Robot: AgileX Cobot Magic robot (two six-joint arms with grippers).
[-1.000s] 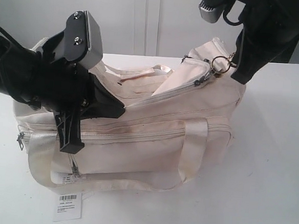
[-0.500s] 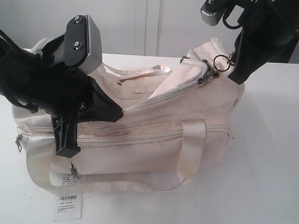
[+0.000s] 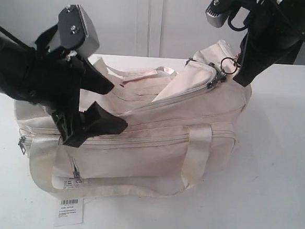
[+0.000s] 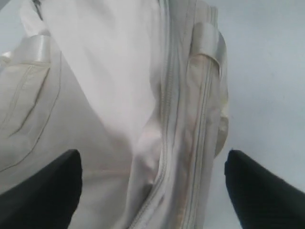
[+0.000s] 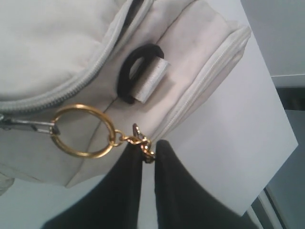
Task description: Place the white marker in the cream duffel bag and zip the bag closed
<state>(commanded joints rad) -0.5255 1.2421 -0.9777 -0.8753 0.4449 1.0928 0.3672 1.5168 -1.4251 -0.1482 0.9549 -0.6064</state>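
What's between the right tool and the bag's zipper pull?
A gold ring and a small gold clasp: the right tool pinches the clasp, the ring hooks the zipper pull on the bag. The right wrist view shows it.

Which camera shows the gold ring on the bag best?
The right wrist view: the gold ring looks big and sharp, its clasp pinched by the right gripper. The exterior view shows the ring tiny; the left wrist view misses it.
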